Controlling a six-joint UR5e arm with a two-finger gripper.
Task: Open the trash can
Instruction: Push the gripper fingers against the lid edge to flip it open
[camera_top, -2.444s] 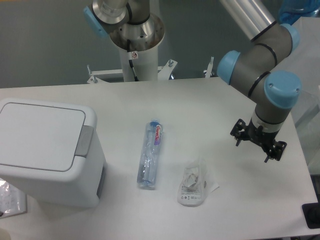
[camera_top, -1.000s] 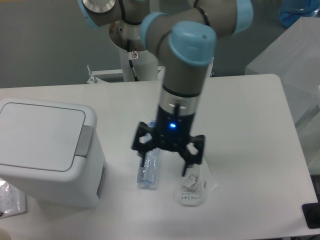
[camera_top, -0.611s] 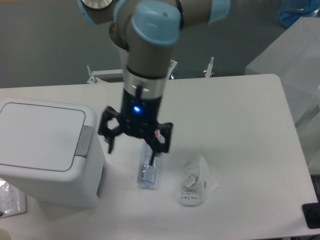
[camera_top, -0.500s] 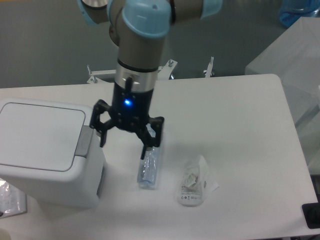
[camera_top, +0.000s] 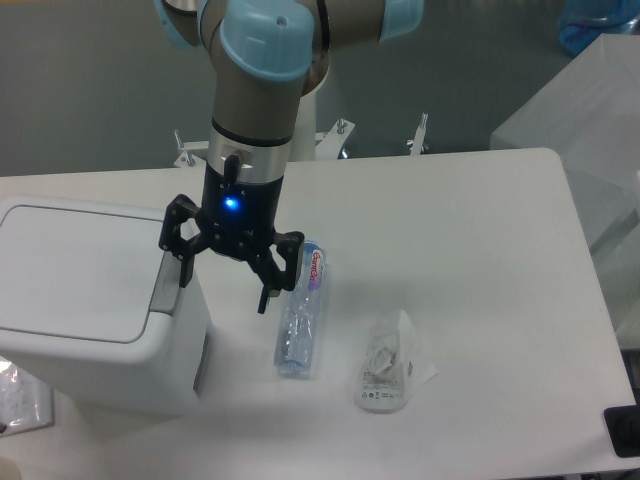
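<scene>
Sitting at lower left with lid down: trash can (camera_top: 85, 300), grey tab (camera_top: 168, 285) on its right edge. Now further left than half a second ago, gripper (camera_top: 226, 274) spread wide and empty, one fingertip just above that tab. Unmoved at centre: plastic bottle (camera_top: 301, 308) and clear bag (camera_top: 388, 360).
</scene>
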